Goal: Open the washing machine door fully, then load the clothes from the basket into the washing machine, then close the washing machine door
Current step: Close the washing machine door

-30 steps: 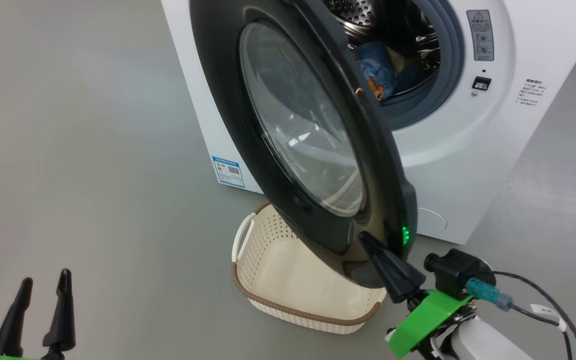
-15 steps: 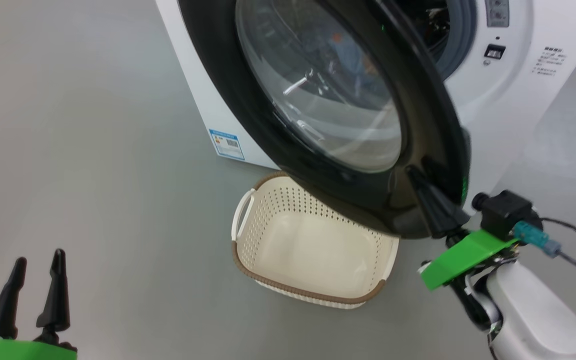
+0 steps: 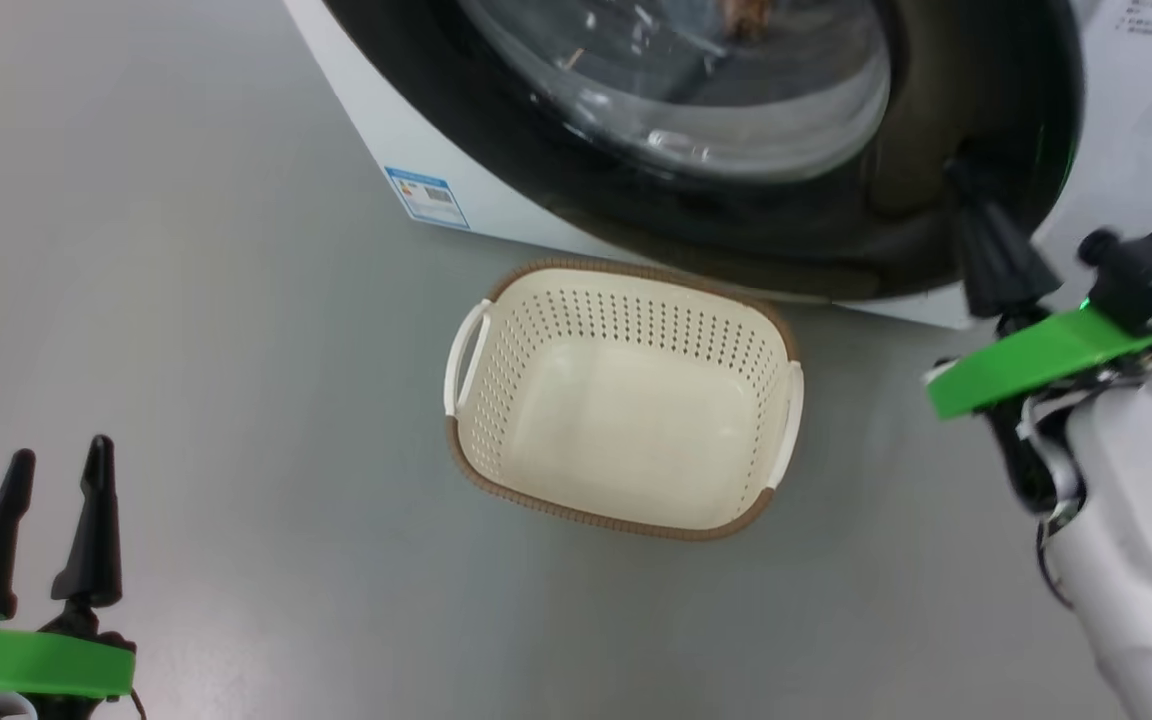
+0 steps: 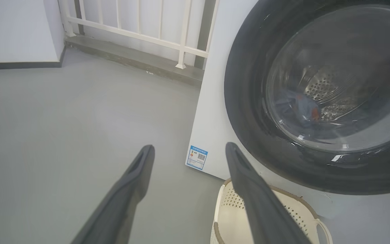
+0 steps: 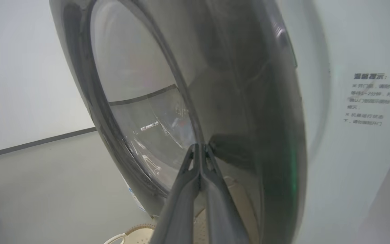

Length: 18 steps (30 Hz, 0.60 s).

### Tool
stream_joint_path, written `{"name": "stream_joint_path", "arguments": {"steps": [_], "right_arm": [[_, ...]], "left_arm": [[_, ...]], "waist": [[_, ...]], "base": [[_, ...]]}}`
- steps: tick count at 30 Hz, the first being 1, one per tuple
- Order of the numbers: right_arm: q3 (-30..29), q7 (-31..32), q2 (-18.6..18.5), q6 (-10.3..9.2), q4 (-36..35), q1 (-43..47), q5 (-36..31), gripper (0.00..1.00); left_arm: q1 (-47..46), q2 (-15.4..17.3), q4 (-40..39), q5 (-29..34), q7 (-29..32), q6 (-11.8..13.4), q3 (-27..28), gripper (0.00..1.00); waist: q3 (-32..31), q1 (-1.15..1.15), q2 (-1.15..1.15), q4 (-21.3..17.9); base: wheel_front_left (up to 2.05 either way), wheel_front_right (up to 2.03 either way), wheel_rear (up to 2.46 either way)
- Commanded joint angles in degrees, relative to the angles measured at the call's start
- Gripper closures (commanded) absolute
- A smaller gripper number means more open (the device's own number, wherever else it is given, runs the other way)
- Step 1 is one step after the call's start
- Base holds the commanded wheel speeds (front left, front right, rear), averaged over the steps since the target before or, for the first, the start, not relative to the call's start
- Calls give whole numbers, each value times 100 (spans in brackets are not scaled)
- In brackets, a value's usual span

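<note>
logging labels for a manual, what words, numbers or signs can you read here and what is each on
"温馨提示:" - heading of the printed notice on the white front of the washing machine, right wrist view.
Lines under that heading: Chinese characters, too blurred to read surely.
Blue label sticker, low on the machine's white casing: a QR code and small print, too small to read.
No brand name shows.

washing machine door (image 4: 245,101) across drum (image 4: 327,84), floor (image 3: 186,250) open

Empty basket (image 3: 498,395), blk door (image 3: 786,232) ajar, clothes (image 4: 301,108) inside
</note>
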Motion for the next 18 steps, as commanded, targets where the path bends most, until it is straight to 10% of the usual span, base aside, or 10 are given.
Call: {"name": "stream_joint_path", "arguments": {"steps": [1, 18], "right_arm": [[-87, -29, -20, -31, -77, -266, -83, 100], [-519, -29, 79, -31, 131, -1838, -573, 100]], "left_arm": [[-227, 327, -144, -57, -38, 3, 207, 0], [-657, 478, -313, -280, -38, 3, 204, 0]], "waist": [[351, -1, 0, -114], [1397, -1, 0, -249]], "base": [[0, 0, 0], [0, 0, 0]]}}
